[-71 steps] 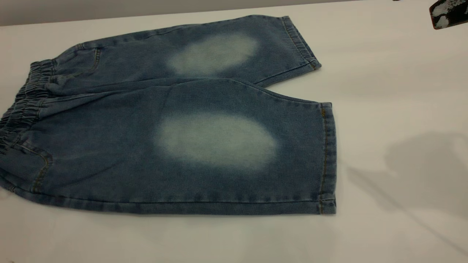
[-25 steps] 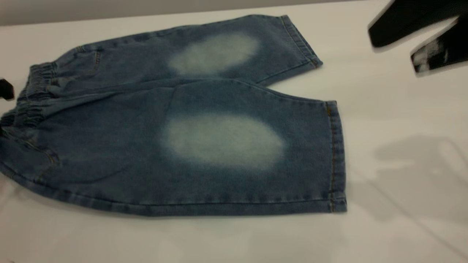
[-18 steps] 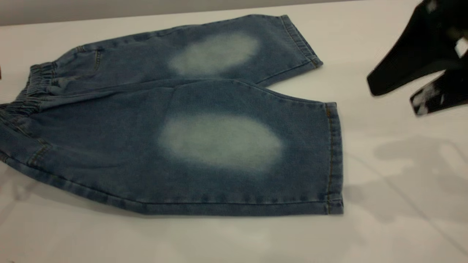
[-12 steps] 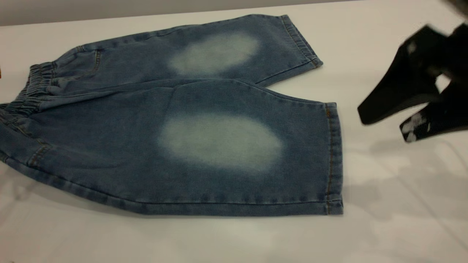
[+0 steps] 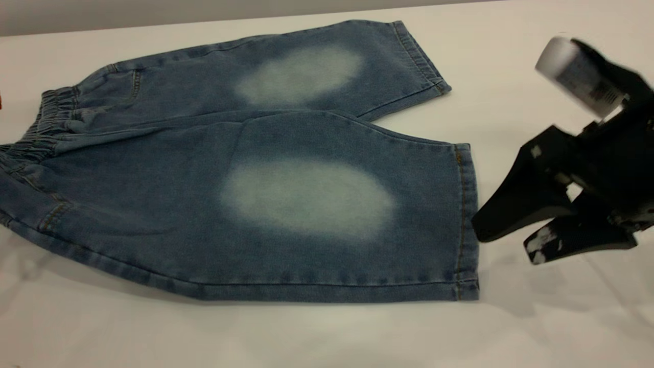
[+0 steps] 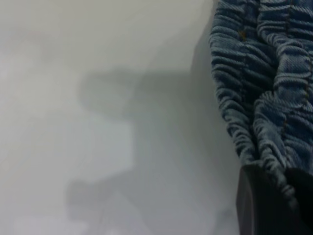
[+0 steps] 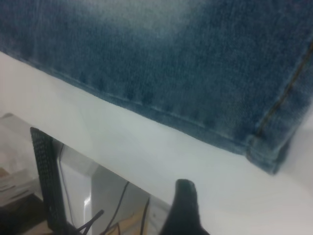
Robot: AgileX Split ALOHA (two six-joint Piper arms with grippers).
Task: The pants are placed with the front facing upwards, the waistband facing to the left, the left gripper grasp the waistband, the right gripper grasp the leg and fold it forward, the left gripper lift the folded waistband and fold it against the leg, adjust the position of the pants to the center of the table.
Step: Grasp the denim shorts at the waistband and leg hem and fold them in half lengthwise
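- Off-white and bare, the table [image 5: 536,66] carries the pants [image 5: 255,168], spread flat with the front up across its left and middle part.
- The waistband [image 5: 36,135] lies at the left edge of the table, the two hems toward the right, so that each arm is given its own end to seize.
- The left gripper [image 6: 274,200] is seen only in the left wrist view, closed on the ruched waistband, whose puckers bulge over one dark finger; the band appears held ready for the fold.
- The right gripper [image 5: 503,245] is held low just beside the hem of the near leg [image 5: 462,220], jaws parted, not yet touching the cloth.
- Its fingers are pointed at the hem, evidently so that the cuff can be entered from the open side.
- Free tabletop is left along the near edge below the pants and on the right, where the arm stands.
- In the right wrist view the near hem corner [image 7: 266,154] lies close to the table's edge, so little margin is judged to remain there.
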